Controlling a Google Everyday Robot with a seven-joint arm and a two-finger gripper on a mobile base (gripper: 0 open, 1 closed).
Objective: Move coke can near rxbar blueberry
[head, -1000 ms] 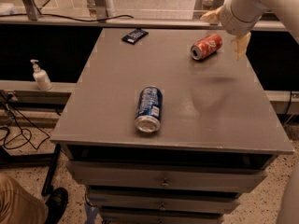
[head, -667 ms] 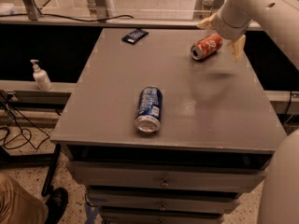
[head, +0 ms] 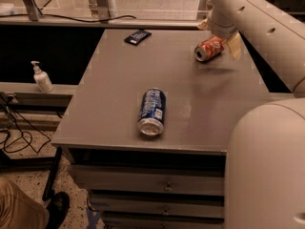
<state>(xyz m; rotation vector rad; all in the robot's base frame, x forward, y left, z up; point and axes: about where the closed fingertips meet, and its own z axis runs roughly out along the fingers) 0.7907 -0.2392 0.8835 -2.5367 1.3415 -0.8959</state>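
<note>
The coke can [head: 208, 49], red with a silver top, lies on its side at the back right of the grey table [head: 114, 80]. My gripper [head: 219, 36] hangs just above and behind the can, open, with one pale finger [head: 234, 46] to the can's right and the other at its upper left. It does not hold the can. The rxbar blueberry [head: 137, 36], a small flat dark navy wrapper, lies at the back of the table, well to the left of the can.
A blue and white can [head: 152, 111] lies on its side near the table's front middle. My arm [head: 267, 27] crosses the upper right, and its bulky body [head: 267, 166] fills the lower right. A soap dispenser [head: 42, 78] stands on a ledge to the left. Drawers sit below the tabletop.
My gripper has moved left and down, closer over the coke can. The cans and the bar have not moved.
</note>
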